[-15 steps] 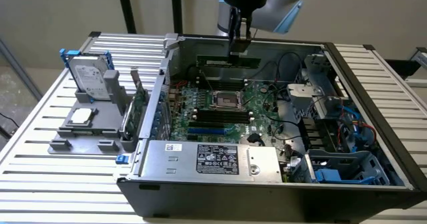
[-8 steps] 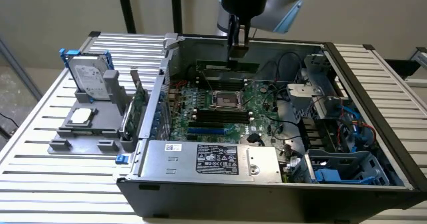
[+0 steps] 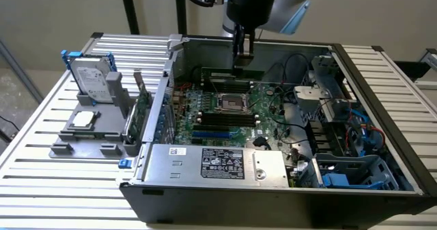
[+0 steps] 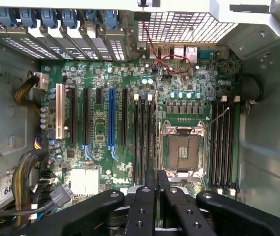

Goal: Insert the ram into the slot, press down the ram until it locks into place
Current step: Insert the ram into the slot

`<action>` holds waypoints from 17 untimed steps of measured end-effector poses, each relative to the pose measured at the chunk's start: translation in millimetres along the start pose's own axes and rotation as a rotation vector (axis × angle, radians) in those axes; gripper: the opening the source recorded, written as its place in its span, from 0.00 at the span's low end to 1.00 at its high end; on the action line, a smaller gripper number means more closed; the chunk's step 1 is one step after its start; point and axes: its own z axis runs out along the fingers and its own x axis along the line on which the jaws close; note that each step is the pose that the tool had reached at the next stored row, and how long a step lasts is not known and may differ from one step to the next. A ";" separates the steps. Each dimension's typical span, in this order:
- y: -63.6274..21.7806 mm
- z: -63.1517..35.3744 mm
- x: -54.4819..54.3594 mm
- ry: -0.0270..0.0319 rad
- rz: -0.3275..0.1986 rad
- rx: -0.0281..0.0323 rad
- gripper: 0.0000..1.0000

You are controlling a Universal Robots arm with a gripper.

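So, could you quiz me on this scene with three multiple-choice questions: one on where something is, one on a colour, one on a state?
1. Where is the gripper?
A. Lying on the floor
B. Down in the computer case, over the motherboard
C. Pointing up at the ceiling

2. What colour is the motherboard?
A. Red
B. White
C. Green

3. How is the computer case?
A. Open, with its insides showing
B. Shut behind a panel
C. Wrapped in plastic

Answers:
1 B: in the exterior view the gripper hangs between the case walls, just above the board.
2 C: both views show a green board with dark slots.
3 A: the board, cables and drive bays are all plainly visible from above.
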 end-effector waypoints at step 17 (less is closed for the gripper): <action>-3.2 30.7 7.3 0.0001 0.000 0.0000 0.13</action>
